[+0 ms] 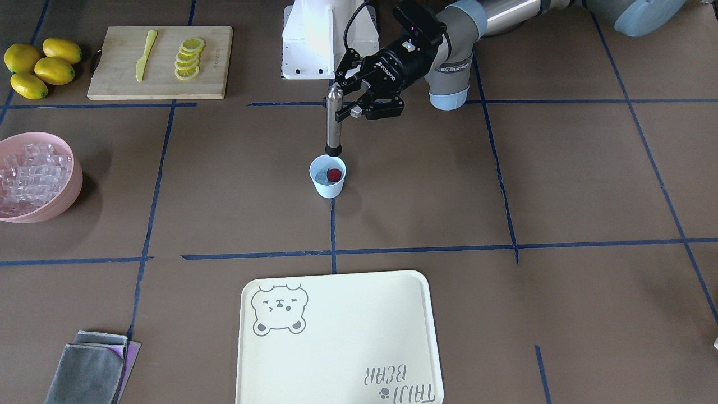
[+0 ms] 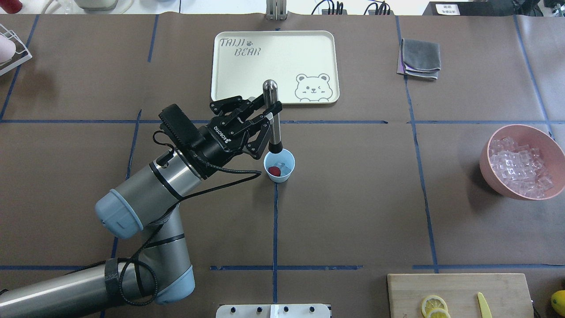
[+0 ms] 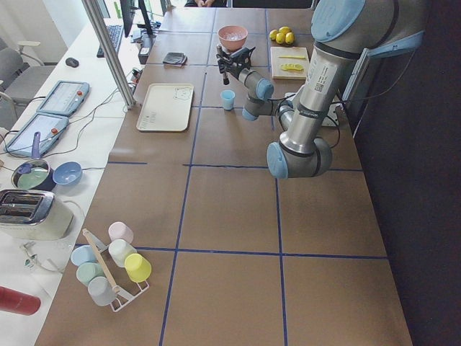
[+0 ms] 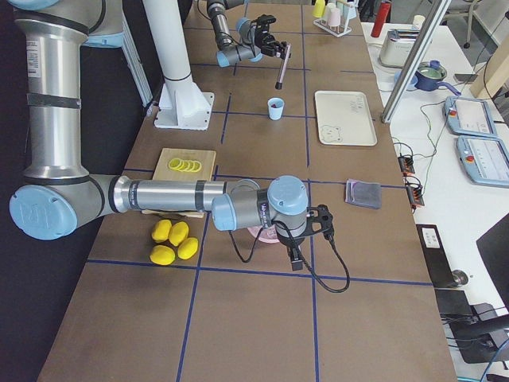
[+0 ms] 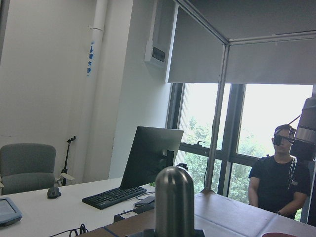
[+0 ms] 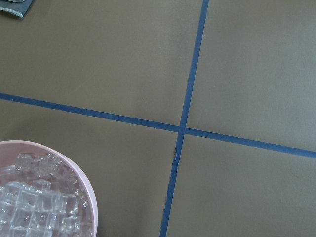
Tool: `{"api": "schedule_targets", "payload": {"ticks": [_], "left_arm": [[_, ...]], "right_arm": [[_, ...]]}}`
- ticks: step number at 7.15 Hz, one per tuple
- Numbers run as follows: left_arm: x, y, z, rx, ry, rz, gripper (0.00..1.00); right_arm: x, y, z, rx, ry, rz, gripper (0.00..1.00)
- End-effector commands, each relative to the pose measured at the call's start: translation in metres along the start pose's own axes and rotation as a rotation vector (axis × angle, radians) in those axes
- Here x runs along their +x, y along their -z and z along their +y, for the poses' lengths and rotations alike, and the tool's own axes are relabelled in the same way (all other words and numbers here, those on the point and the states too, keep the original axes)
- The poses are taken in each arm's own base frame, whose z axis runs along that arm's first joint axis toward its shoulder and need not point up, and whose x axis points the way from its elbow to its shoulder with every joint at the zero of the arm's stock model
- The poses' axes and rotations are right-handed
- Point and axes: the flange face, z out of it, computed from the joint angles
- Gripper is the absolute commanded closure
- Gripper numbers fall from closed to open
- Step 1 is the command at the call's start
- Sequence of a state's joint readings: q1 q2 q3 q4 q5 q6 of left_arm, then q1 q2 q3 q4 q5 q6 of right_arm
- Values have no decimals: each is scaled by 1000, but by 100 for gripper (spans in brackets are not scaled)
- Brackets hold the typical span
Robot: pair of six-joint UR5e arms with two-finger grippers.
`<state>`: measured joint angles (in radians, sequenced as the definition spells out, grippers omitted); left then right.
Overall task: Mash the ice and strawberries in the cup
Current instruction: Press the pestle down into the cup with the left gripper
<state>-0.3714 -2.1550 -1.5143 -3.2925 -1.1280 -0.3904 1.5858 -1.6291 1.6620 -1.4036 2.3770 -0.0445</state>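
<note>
so the loading part looks done and the mashing part looks not yet begun. the cup [image 2: 279, 164] stands near the middle of the table, on a blue tape line, with the strawberry [image 2: 274, 171] inside it, round and whole with no sign of crushing. beside it in the cup there is a pale, glassy patch that i take for ice [image 2: 285, 167], though it is too small to count cubes.

the left gripper [image 2: 270, 110] is clamped around a muddler [image 2: 273, 120], gripping it high on the metal shaft so it stands close to upright, dark tip down. the tip hangs just above the cup's mouth; the right side view shows a clear gap between the two, so nothing is being pressed now.

what is left, by my reading, is the whole of the crushing: lower the tip into the cup, bear down on the fruit and ice, and repeat until they break up. the cup is light and nothing holds it, so an off-centre push could tip it.

the right gripper [image 4: 318, 220] hovers well away, near the pink bowl [image 2: 487, 170] of spare cubes; its fingers are open.
</note>
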Motion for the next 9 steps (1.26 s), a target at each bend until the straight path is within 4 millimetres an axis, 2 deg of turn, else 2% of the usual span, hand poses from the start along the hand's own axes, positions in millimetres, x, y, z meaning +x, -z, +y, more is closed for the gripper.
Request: {"api": "schedule_targets", "payload": {"ticks": [1,2,4,6,9], "left_arm": [[2,-5,16,-15,-3,-16,100],[2,-4,16,-7,3,-11,100],[0,-6,39,0,13,-2,100],[0,-9,43,-4,11,-3,100],[-12,-2,68,-4,12,-4,100]], "right_arm": [[0,-1,0,-1,0,1,0],[0,0,0,0,-1,1,0],[1,-1,0,-1,-2,1,0],[1,-1,1,-2,-3,1,0],[1,-1,0,-2,1,0,0]]}}
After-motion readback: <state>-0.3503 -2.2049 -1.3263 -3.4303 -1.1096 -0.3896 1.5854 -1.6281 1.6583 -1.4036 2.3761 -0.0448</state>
